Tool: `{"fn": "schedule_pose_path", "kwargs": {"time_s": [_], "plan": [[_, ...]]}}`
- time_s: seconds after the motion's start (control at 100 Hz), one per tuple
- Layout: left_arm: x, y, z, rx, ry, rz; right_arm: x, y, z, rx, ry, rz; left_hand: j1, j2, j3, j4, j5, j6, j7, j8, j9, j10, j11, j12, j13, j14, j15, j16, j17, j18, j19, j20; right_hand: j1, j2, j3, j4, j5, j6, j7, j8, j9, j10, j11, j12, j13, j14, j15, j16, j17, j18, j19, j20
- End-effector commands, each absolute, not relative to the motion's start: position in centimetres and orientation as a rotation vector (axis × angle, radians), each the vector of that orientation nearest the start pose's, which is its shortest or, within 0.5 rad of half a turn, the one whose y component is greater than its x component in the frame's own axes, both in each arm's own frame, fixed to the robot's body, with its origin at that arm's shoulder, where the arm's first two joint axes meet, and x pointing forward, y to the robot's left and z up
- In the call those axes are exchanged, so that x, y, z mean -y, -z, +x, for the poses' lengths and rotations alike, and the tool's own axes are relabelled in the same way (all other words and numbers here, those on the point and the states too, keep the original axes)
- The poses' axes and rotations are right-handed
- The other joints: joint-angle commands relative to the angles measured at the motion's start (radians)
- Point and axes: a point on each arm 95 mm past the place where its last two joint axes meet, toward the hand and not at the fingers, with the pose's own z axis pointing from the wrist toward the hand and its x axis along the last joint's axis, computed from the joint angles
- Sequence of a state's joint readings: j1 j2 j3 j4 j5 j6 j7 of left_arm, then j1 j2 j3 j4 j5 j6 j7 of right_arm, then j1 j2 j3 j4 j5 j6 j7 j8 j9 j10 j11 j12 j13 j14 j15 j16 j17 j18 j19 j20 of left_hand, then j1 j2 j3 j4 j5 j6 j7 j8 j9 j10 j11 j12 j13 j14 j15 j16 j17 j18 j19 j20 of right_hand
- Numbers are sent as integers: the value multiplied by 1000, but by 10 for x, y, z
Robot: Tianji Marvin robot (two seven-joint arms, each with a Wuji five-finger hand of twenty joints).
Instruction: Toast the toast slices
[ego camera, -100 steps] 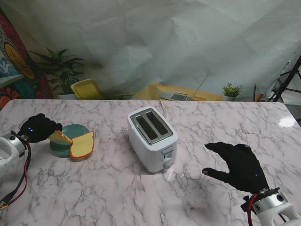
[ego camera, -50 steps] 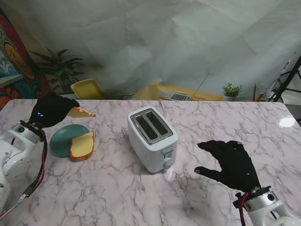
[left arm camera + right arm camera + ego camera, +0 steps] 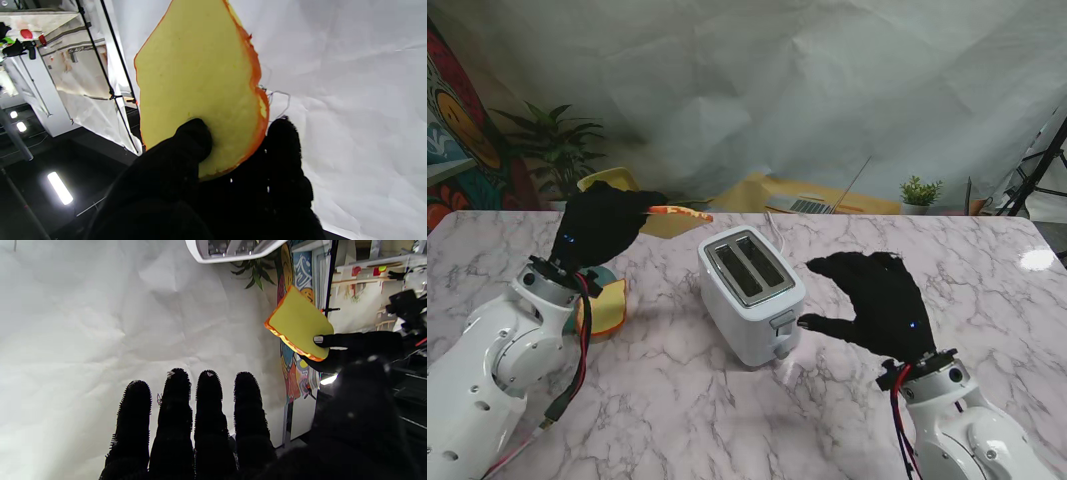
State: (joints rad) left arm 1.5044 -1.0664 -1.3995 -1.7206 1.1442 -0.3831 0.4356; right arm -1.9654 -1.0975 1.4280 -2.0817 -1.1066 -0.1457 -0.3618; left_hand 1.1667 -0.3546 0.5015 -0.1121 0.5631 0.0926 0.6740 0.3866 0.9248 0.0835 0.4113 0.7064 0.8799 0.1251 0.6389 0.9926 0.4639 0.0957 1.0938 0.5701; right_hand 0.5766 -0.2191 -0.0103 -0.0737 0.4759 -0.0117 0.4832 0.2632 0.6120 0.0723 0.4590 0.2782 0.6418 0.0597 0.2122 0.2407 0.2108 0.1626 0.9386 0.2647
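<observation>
My left hand (image 3: 599, 228) is raised above the table, shut on a yellow toast slice (image 3: 677, 212) with an orange crust; the slice (image 3: 196, 86) sticks out flat toward the toaster, pinched between thumb and fingers. The white two-slot toaster (image 3: 749, 293) stands mid-table with both slots empty. A second toast slice (image 3: 610, 308) lies on the table against a teal plate (image 3: 605, 275), mostly hidden by my left forearm. My right hand (image 3: 872, 300) hovers open, fingers spread, just right of the toaster. The right wrist view shows the held slice (image 3: 297, 323) and the toaster's rim (image 3: 233, 253).
The marble table (image 3: 627, 400) stretches around the toaster. Beyond its far edge are a yellow chair (image 3: 617, 185), a leafy plant (image 3: 552, 140), a laptop (image 3: 812, 205) and a small potted plant (image 3: 919, 192). The toaster's cord (image 3: 772, 225) trails behind it.
My left hand lifted the slice off the plate and carried it up and right toward the toaster. My right hand moved left and away from me, closer to the toaster's side.
</observation>
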Motion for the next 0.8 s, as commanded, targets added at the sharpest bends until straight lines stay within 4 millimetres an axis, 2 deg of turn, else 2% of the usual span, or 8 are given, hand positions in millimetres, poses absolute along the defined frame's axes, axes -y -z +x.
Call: {"fn": "schedule_pose_path", "kwargs": {"time_s": [0.0, 0.01, 0.03, 0.04, 0.07, 0.36, 0.52, 0.79], "plan": [[-8, 180, 404, -1189, 1910, -464, -15, 210, 299, -1122, -1852, 791, 36, -11, 99, -6, -37, 24, -39, -16, 72, -67, 29, 20, 52, 30, -1, 23, 10, -16, -29, 24, -17, -51, 132, -4, 3, 38, 29, 2, 7, 20, 31, 5, 17, 2, 49, -22, 6, -29, 20, 0], [-6, 180, 404, -1190, 1917, -467, -16, 209, 300, -1119, -1855, 790, 35, -12, 100, -7, -40, 25, -42, -17, 72, -67, 29, 20, 53, 31, -1, 23, 11, -15, -29, 25, -17, -51, 132, -4, 3, 38, 29, 2, 7, 20, 31, 5, 17, 2, 49, -22, 6, -29, 20, 0], [-3, 180, 403, -1193, 1931, -473, -18, 208, 301, -1112, -1861, 788, 33, -13, 105, -7, -43, 28, -59, -21, 75, -69, 27, 18, 55, 31, -5, 23, 12, -13, -30, 26, -182, -141, 472, -21, 6, 46, 34, -8, 7, 22, 38, 7, 19, 4, 51, -24, 13, -34, 28, -2], [-2, 180, 403, -1195, 1938, -476, -19, 207, 302, -1108, -1865, 787, 32, -13, 106, -8, -46, 29, -64, -22, 75, -69, 27, 18, 56, 31, -5, 23, 13, -12, -30, 27, -305, -201, 746, -67, 9, 42, 37, -8, 11, 24, 42, 10, 26, 6, 54, -20, 14, -31, 30, -1], [2, 181, 402, -1200, 1957, -482, -22, 205, 304, -1095, -1875, 782, 28, -16, 110, -9, -53, 31, -85, -28, 79, -73, 25, 16, 61, 31, -7, 22, 17, -14, -30, 28, -338, -225, 830, -84, 13, 41, 40, -7, 14, 24, 44, 11, 31, 8, 55, -19, 19, -30, 33, 0], [37, 180, 398, -1262, 2063, -483, -52, 188, 316, -1034, -1943, 782, -2, -44, 137, -16, -27, 78, -144, -49, 107, -96, 10, -7, 93, 44, -23, 9, 58, -10, -30, 38, -330, -296, 915, -94, 60, 54, 80, 14, 54, 47, 72, 23, 94, 42, 78, -9, 73, -7, 64, 13], [53, 181, 396, -1248, 2100, -465, -64, 184, 320, -1036, -1959, 772, -27, -65, 143, -24, -1, 17, 215, 32, 135, -115, -1, -33, 137, 5, -8, -36, 89, -2, -17, 55, -328, -306, 926, -96, 67, 56, 84, 19, 68, 46, 73, 22, 110, 41, 76, -8, 80, -3, 69, 16], [81, 191, 397, -1254, 2186, -504, -76, 185, 327, -1037, -1954, 772, -41, -92, 155, -29, -15, 46, 259, 20, 163, -108, -9, -57, 161, 9, 13, -54, 111, 5, 3, 67, -305, -340, 956, -94, 87, 64, 95, 26, 93, 56, 88, 28, 168, 69, 88, 2, 127, 35, 94, 24]]}}
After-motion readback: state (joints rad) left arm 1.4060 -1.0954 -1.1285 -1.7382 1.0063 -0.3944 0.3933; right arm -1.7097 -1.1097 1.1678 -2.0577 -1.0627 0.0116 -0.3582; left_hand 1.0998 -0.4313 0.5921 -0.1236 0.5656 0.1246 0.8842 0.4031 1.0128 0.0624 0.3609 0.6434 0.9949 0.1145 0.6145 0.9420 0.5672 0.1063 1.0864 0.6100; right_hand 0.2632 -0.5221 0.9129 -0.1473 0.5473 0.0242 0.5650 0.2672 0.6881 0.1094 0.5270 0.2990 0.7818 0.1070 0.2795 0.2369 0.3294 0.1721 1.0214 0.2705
